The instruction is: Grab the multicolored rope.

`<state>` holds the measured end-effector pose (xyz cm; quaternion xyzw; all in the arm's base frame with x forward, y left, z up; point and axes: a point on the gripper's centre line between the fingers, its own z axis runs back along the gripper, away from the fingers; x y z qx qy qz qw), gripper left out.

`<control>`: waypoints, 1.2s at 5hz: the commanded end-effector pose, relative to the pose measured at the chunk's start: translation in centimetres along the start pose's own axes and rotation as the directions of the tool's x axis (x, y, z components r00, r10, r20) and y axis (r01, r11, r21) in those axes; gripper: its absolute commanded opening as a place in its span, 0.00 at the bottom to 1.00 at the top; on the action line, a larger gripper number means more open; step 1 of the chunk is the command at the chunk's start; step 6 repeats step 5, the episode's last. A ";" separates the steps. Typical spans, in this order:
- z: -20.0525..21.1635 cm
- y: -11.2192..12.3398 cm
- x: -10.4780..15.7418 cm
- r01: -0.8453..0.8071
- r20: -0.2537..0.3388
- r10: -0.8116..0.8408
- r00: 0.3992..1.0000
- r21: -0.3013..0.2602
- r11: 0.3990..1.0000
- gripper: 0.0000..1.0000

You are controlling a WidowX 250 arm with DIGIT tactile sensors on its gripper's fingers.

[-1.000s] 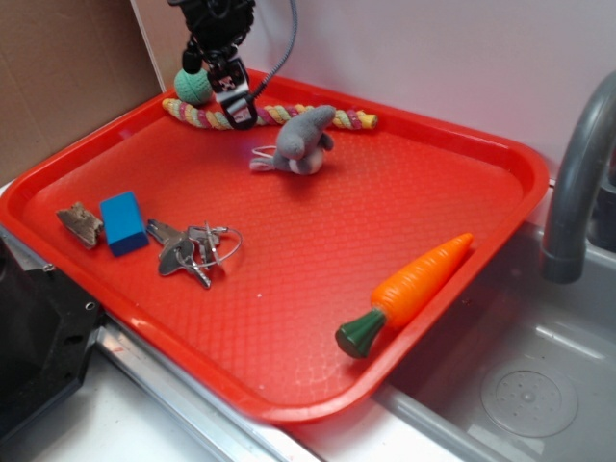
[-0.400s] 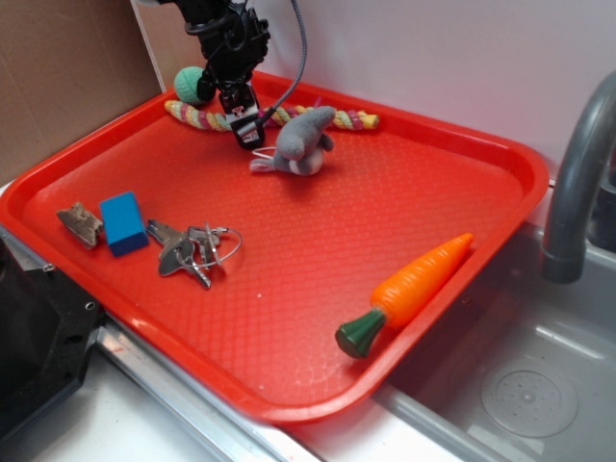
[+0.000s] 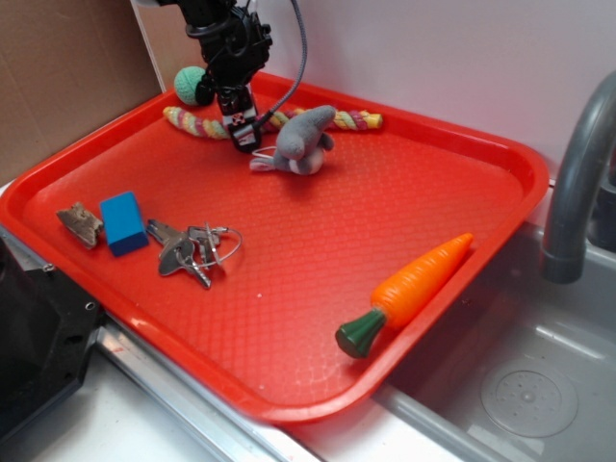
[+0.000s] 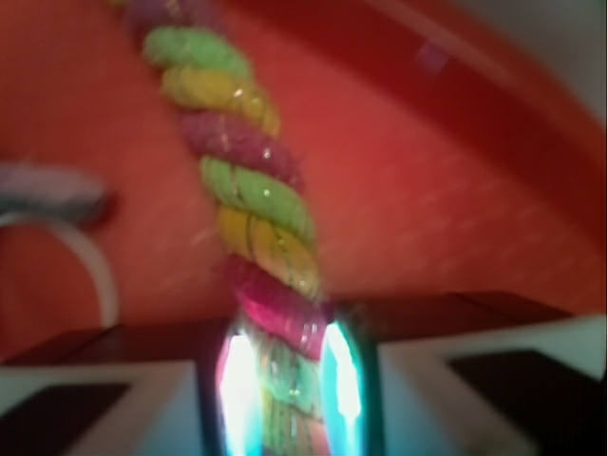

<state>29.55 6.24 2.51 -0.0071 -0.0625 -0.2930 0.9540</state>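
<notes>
The multicolored rope [image 3: 197, 122] lies along the far edge of the red tray [image 3: 404, 202], its right end [image 3: 358, 119] showing past a grey plush toy. In the wrist view the twisted green, yellow and pink rope [image 4: 252, 204] runs up from between the jaws. My gripper [image 3: 244, 138] stands at the rope's middle, just left of the plush, and is shut on the rope [image 4: 285, 380], which is pinched between its two pads.
A grey plush animal [image 3: 300, 141] sits right beside the gripper. A green knitted ball [image 3: 191, 85] lies in the far left corner. A blue block [image 3: 123, 222], keys [image 3: 195, 250] and a carrot [image 3: 409, 290] lie nearer. A sink and faucet [image 3: 577, 183] are at the right.
The gripper has moved down and closed, with the rope's middle between its jaws; the rope has shifted a little at its middle.
</notes>
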 end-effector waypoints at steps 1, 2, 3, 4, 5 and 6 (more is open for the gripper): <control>10.2 -7.4 0.5 -0.289 0.085 0.283 0.956 0.083 0.954 0.00; 15.7 -10.0 1.0 -0.526 0.047 0.525 0.850 0.028 0.850 0.00; 18.8 -12.4 1.6 -0.654 0.036 0.654 0.755 0.102 0.749 0.00; 19.4 -11.5 0.9 -0.798 0.020 0.800 0.600 0.099 0.595 0.00; 19.3 -11.4 0.5 -0.796 0.050 0.799 0.599 0.150 0.587 0.00; 19.3 -11.4 0.5 -0.796 0.050 0.799 0.599 0.150 0.587 0.00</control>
